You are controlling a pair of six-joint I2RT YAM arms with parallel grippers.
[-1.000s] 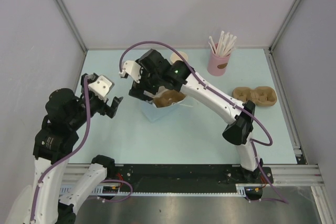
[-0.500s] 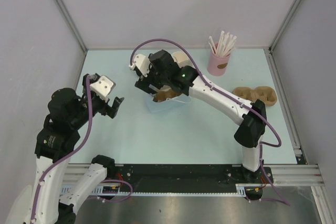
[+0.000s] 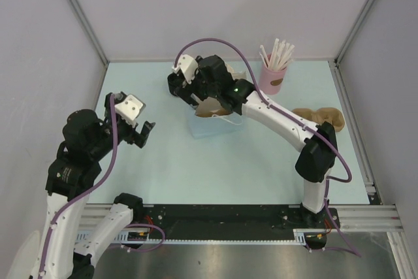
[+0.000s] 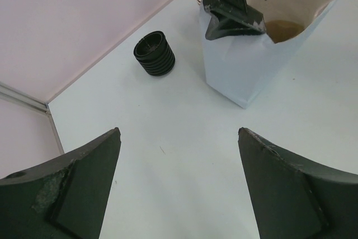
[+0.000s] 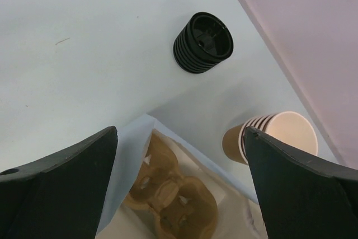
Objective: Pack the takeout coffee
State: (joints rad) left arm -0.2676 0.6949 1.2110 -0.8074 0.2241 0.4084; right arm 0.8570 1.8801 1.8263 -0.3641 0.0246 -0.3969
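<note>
The left gripper (image 4: 179,138) is hanging over the bare table (image 3: 196,168) on the near left side, its jaws standing wide apart and holding nothing. Farther in, the white bag (image 4: 240,76) is standing open, with a brown pulp carrier (image 5: 168,194) lying inside it. The right gripper (image 5: 180,132) is hovering over the far rim of this bag, and its jaws are fully apart and empty too. The takeout coffee, one cup wearing its lid, is not showing in any view; I am finding only its parts. The stack of black lids (image 5: 202,42) is standing upright just beyond the bag, almost straight ahead of the right gripper. The stack of brown cups (image 5: 274,132) is standing to the right of the lids. I am judging the right arm to be much nearer to both stacks, with the left arm well apart from them.
</note>
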